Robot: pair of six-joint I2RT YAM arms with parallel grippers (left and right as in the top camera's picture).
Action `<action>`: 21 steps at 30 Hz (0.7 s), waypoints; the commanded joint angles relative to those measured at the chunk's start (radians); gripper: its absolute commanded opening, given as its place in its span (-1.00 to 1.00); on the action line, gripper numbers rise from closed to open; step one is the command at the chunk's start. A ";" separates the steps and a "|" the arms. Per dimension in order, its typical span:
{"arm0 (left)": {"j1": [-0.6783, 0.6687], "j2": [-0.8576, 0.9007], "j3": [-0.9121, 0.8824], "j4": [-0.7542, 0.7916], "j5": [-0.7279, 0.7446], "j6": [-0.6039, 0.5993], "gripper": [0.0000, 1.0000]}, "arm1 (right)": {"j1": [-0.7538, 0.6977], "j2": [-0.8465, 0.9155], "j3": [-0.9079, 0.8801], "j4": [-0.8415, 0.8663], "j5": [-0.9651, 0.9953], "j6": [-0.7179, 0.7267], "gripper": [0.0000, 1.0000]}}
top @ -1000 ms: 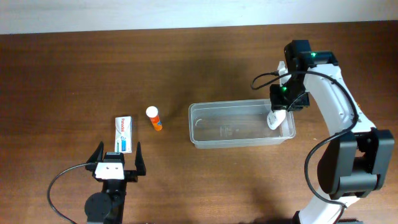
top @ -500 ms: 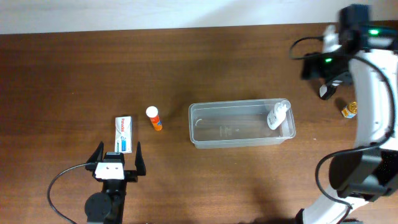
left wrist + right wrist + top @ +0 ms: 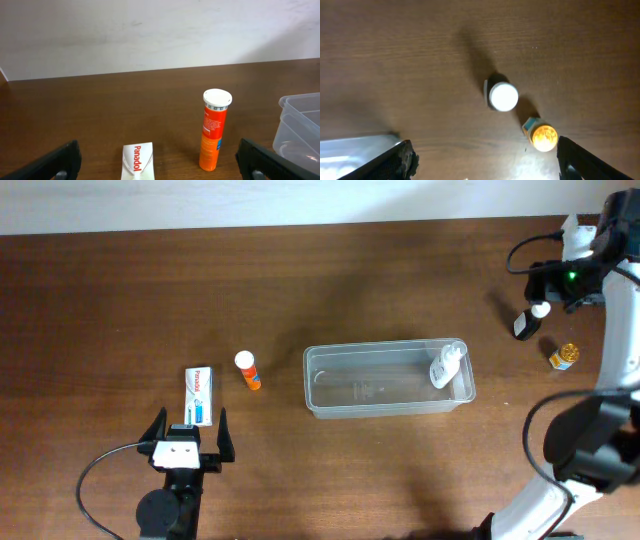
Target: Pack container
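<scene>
At the overhead frame's lower left the left claw (image 3: 188, 426) is spread wide, empty. The clear, round-cornered plastic container (image 3: 385, 409) is set mid-frame on the wood-grain bench (image 3: 330, 280), a white bottle (image 3: 445, 366) lodged at its right end. Well apart, upper right, the right claw (image 3: 484, 152) is held agape, nothing gripped.

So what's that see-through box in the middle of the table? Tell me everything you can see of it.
The box is a shallow rectangular tub of clear plastic with rounded corners and a raised rim. It has no lid on and sits flat on the brown table, with its long side running left to right. It holds one small white bottle at its right end. An orange tube stands apart from it on the left.
</scene>
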 commanded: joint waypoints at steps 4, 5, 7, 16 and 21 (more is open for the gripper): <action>0.004 -0.007 -0.003 -0.002 0.008 0.016 0.99 | -0.029 0.103 0.012 0.025 0.008 -0.096 0.62; 0.004 -0.007 -0.003 -0.002 0.008 0.016 0.99 | -0.029 0.113 0.012 0.029 0.018 -0.101 0.62; 0.004 -0.007 -0.003 -0.002 0.008 0.016 0.99 | -0.039 0.143 0.012 0.043 0.035 -0.101 0.62; 0.004 -0.007 -0.003 -0.002 0.008 0.016 0.99 | -0.047 0.241 0.012 0.065 0.032 -0.100 0.55; 0.004 -0.007 -0.003 -0.002 0.008 0.016 0.99 | -0.046 0.271 0.012 0.082 0.031 -0.100 0.36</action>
